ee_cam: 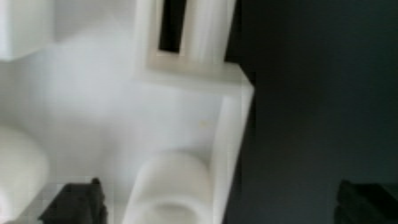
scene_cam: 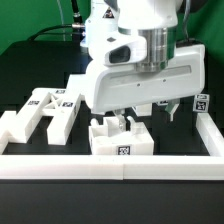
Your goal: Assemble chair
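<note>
end effector (scene_cam: 124, 120): fingers spread, empty | chair piece (scene_cam: 122, 141): directly beneath, contact unclear

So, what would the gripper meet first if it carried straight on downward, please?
Probably the white chair piece right beneath the open gripper; the wrist view shows it close, though the exact gap is unclear.

**Table layout, arm over centre**

Exterior view, lower centre: one chair piece (scene_cam: 121, 140) sits just behind the front rail (scene_cam: 60, 163). The gripper (scene_cam: 127, 120) hangs directly above it, with its fingertips down at the piece's top. Left of centre lies a cluster of chair pieces (scene_cam: 45, 108), close together; whether they touch is unclear. A gap separates the cluster from the centre piece. At the right edge the side rail (scene_cam: 211, 135) runs back from the front rail. A small tagged block (scene_cam: 201, 102) stands at its far end.
</note>
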Available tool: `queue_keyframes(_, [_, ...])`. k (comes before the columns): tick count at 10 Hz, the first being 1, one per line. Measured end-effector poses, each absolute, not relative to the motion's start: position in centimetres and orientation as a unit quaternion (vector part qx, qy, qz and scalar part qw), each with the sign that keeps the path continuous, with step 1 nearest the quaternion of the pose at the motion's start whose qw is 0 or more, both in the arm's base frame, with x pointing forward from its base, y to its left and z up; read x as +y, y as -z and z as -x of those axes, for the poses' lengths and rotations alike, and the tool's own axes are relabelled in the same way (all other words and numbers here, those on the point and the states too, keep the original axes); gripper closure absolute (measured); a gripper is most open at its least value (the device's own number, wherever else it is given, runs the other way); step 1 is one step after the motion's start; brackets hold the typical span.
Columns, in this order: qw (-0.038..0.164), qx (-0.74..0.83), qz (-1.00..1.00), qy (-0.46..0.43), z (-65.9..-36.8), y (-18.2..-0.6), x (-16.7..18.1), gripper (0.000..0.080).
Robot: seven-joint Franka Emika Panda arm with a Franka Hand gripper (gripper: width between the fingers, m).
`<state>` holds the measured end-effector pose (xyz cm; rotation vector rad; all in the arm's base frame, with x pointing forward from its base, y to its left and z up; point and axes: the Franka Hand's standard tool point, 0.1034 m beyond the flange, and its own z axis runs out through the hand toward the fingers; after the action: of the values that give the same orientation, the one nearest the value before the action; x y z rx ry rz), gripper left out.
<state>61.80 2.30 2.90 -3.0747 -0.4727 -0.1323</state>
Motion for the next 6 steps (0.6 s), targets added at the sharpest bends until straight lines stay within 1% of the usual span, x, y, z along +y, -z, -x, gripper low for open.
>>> queue_keyframes(3, [0.012, -0.159, 0.986, 0.048, -61.5, -1.3, 1.6, 0.0150])
queue_keyframes(5, [0.012, -0.162, 0.986, 0.046, -61.4, -0.9, 1.5, 0.0150])
queue_keyframes(6, [0.012, -0.162, 0.986, 0.045, -61.4, -0.9, 1.5, 0.0282])
